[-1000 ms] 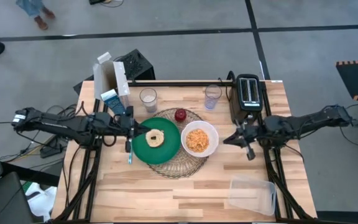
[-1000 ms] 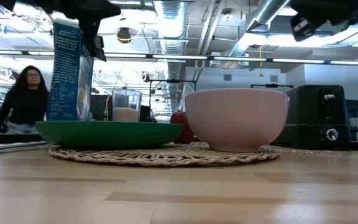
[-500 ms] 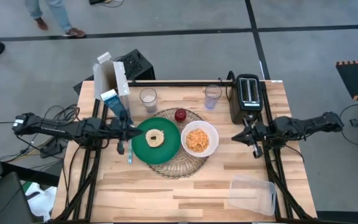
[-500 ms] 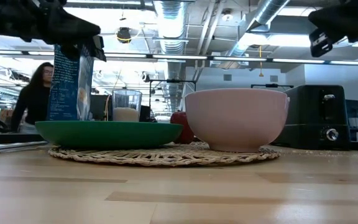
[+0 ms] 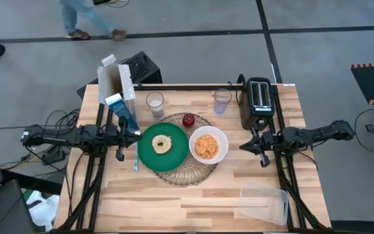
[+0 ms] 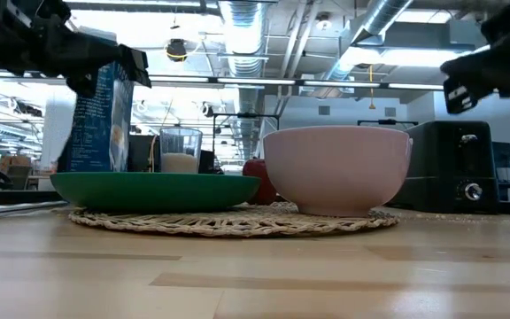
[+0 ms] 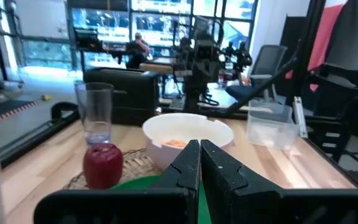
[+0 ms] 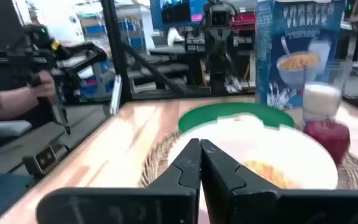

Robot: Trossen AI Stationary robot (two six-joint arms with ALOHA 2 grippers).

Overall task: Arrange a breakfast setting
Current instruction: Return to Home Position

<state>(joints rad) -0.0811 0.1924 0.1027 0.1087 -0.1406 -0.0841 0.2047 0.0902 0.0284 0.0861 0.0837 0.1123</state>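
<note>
The round woven mat [image 5: 186,170] lies mid-table. On it stand the green plate [image 5: 149,155] with the pale bagel [image 5: 162,143], the white bowl [image 5: 208,144] holding orange flakes, and the red apple [image 5: 188,120]. A glass of milk [image 5: 154,103] and a clear glass [image 5: 222,101] stand behind the mat. The blue-white carton [image 5: 123,112] stands at the plate's far left. My left gripper [image 5: 119,138] is shut and empty, left of the plate. My right gripper [image 5: 256,148] is shut and empty, right of the bowl, in front of the toaster.
The black toaster [image 5: 260,96] stands at the far right. A clear plastic tub [image 5: 263,203] sits at the near right corner. An open cardboard box [image 5: 115,81] stands at the far left. A thin utensil [image 5: 136,159] lies left of the plate. A person walks beyond the table.
My left gripper has drawn back from the plate's left rim toward the table's left edge, staying shut. My right gripper has come down a little beside the bowl as its arm drew back toward the right edge. The setting's things have stayed in place.
</note>
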